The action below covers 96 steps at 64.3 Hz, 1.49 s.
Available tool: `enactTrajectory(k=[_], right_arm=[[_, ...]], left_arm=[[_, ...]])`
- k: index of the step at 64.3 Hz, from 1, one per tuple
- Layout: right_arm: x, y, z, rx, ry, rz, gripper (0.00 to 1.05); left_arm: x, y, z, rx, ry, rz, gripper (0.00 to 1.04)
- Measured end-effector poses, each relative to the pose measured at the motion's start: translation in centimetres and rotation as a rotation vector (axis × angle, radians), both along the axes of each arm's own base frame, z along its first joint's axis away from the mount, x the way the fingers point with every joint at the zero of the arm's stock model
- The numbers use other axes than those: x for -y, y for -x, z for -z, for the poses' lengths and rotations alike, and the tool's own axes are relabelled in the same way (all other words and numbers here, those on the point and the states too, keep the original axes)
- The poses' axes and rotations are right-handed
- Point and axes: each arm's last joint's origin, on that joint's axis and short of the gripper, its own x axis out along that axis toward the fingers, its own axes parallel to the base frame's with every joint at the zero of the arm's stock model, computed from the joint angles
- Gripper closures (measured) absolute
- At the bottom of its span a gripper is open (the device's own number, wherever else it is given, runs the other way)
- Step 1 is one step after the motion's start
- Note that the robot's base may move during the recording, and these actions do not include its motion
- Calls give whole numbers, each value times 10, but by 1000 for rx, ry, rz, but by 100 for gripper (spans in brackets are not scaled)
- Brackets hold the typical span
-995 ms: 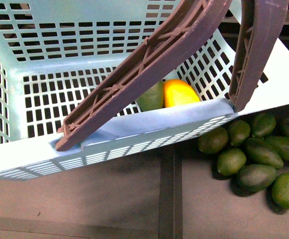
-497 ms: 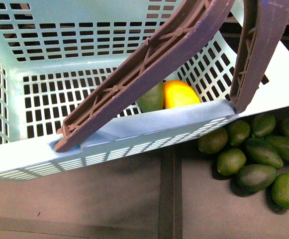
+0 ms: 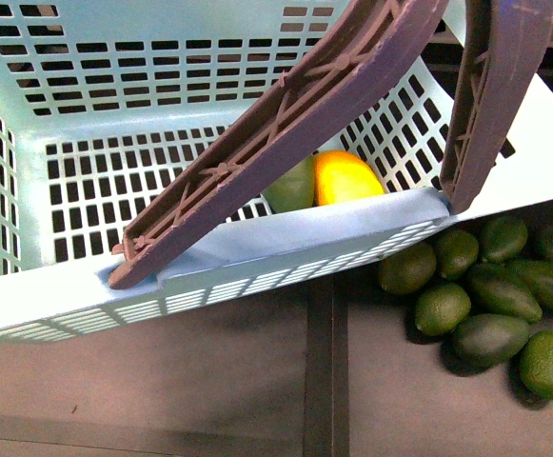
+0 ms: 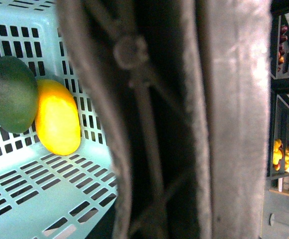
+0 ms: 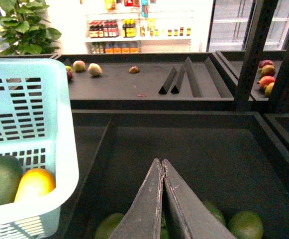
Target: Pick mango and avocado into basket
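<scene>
Mango [image 5: 34, 184] and avocado [image 5: 2, 180] lie touching inside the basket [image 5: 64, 149] beside the right gripper [image 5: 162, 167], fully closed and empty; left gripper unseen; retract it clear of the rim.

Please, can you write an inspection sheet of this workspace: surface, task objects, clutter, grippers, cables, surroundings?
Surface: dark display tray under and in front of the basket.
Job's things: mango and avocado lie touching on the floor of the teal basket, partly behind its raised handles.
Clutter: loose pile of green avocados outside the basket, on the robot's right.
Grippers: right gripper shut, holding nothing, over the avocado bin. Left gripper cannot be made out; the basket handle fills its wrist view.
Cables: nothing seen.
Surroundings: shop shelves with bottles, a potted plant, more fruit trays.
</scene>
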Motion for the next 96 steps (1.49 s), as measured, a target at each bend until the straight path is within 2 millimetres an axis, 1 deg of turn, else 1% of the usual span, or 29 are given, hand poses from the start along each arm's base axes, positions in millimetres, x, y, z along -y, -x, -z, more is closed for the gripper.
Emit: enactTrajectory(k=[41, 46, 49, 68, 70, 77, 79, 84, 86, 96], right_arm=[[0, 13, 0, 0, 0, 0, 103], [0, 20, 5, -32, 0, 2, 103], [0, 23, 3, -8, 0, 2, 103], [0, 24, 3, -4, 0, 2, 103], [0, 24, 3, -4, 0, 2, 99], [0, 24, 3, -3, 0, 2, 79], [0, 24, 3, -3, 0, 2, 76], [0, 24, 3, -3, 0, 2, 62], [0, 24, 3, -3, 0, 2, 59], [0, 24, 3, -3, 0, 2, 33]], left_arm=[[0, 0, 0, 0, 0, 0, 91], [0, 0, 0, 0, 1, 1, 91], [0, 0, 0, -1, 1, -1, 91], [0, 0, 0, 0, 0, 0, 91], [0, 0, 0, 0, 0, 0, 91], [0, 0, 0, 0, 0, 0, 91], [0, 0, 0, 0, 0, 0, 91], [0, 0, 0, 0, 1, 0, 91], [0, 0, 0, 0, 1, 0, 91], [0, 0, 0, 0, 0, 0, 91]])
